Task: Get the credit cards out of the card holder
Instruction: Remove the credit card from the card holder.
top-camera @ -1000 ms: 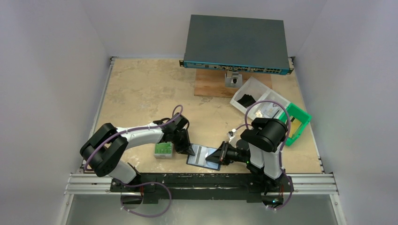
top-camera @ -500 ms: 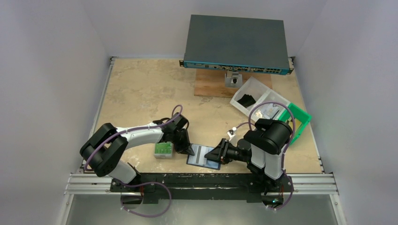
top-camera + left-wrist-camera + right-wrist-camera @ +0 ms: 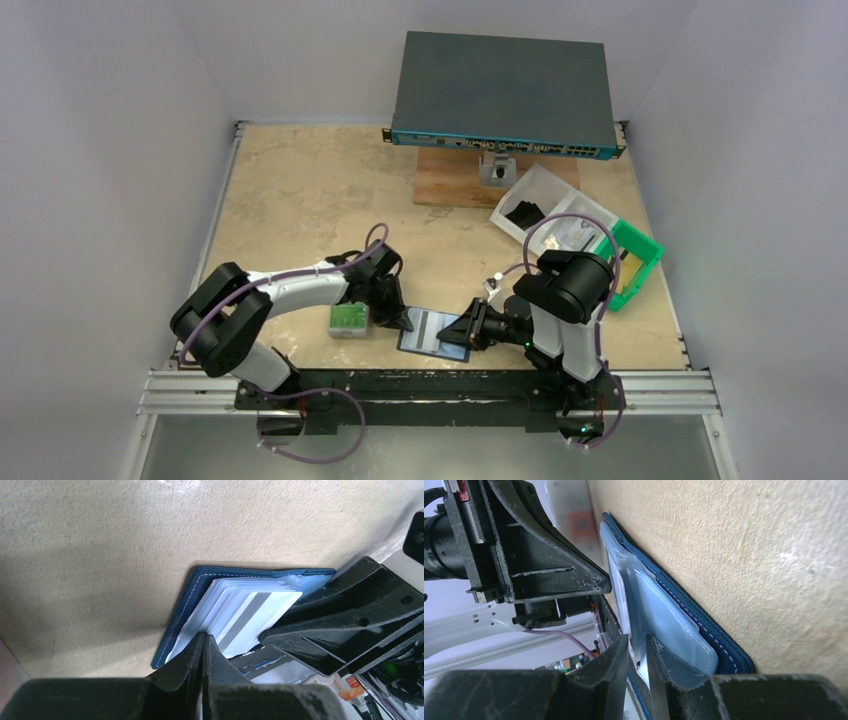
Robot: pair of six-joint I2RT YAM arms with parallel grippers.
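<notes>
1. My right gripper (image 3: 636, 639) is closed to a narrow slit on a thin pale edge at the right end of the open card holder (image 3: 181, 611). I take that edge for a credit card (image 3: 267, 607), the one with the grey stripe, though it may be its clear sleeve (image 3: 664, 625).
2. My left gripper (image 3: 204, 638) has its fingers pressed together, tips at the holder's opposite edge. I cannot tell whether a leaf is caught between them.
3. The holder lies spread flat on the table (image 3: 100, 555) near its front edge, between my two arms, with a green case (image 3: 347, 320) just beside my left wrist.
4. To do this well, I'd draw the right hand straight out along the pocket, low and slow, while the left pins the holder against sliding.
5. Hidden: both pinch points behind my own fingers, and how many cards there are. The overhead view is too small for fine detail.
</notes>
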